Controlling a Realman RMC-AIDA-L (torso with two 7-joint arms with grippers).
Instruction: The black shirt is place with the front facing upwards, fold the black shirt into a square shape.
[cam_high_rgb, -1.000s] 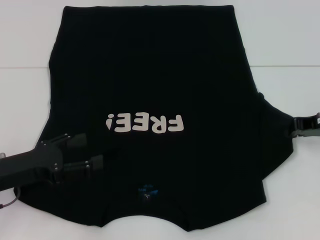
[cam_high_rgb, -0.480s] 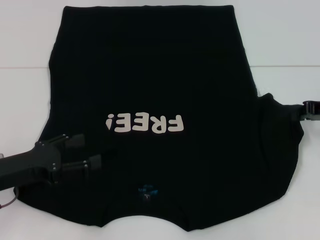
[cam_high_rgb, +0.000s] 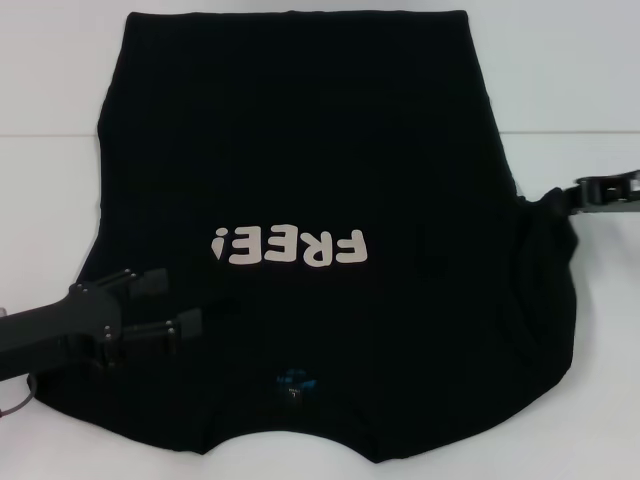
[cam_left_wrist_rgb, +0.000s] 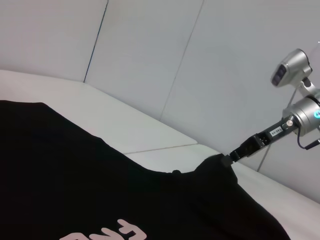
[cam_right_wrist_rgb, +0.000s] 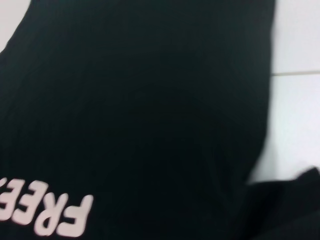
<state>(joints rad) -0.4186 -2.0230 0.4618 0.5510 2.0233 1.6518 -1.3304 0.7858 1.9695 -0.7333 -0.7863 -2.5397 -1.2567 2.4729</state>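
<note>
Black shirt (cam_high_rgb: 300, 150), sleeve between right gripper (cam_high_rgb: 572, 197) jaws

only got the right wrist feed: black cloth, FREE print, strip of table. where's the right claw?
Observer: Head view: the right claw is at the black shirt's right sleeve tip, shut on it. Left wrist view shows the cloth raised to a peak there.
Operator: left claw?
Observer: The left claw is over the shirt's near left shoulder area, jaws apart, apparently gripping nothing.
Operator: shirt orientation?
Observer: Front up, with the blue neck label nearest the robot and the hem at the far side of the table.
</note>
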